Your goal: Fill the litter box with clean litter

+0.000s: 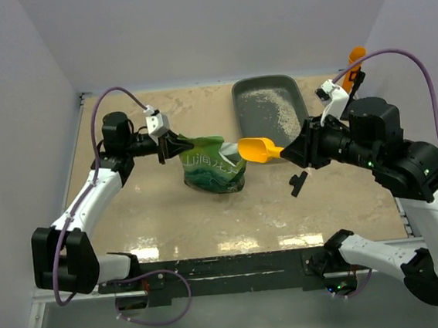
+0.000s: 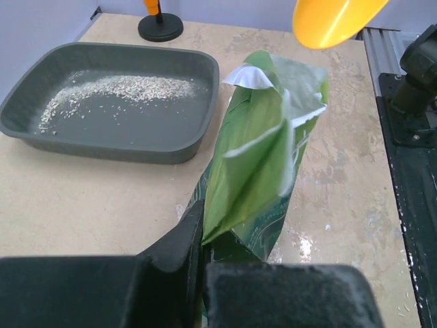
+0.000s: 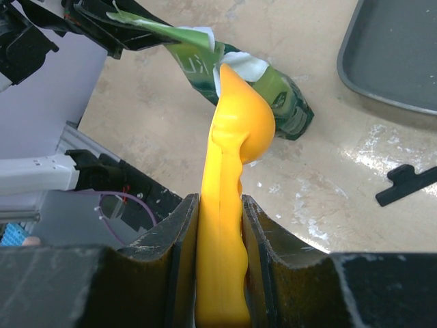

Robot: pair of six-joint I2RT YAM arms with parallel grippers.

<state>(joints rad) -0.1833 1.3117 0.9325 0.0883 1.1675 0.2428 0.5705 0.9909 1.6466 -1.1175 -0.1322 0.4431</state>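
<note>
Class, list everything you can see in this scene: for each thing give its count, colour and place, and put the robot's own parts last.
litter box: one, dark grey, far side of the table.
clean litter: thin pale streak inside the box.
bag: one, green, table centre, top pinched by the left gripper.
scoop: one, yellow, over the bag's mouth.
stand: one, black base, orange post, to the right of the box.
table: one, beige.
left gripper: black, shut on bag.
right gripper: black, shut on scoop.
</note>
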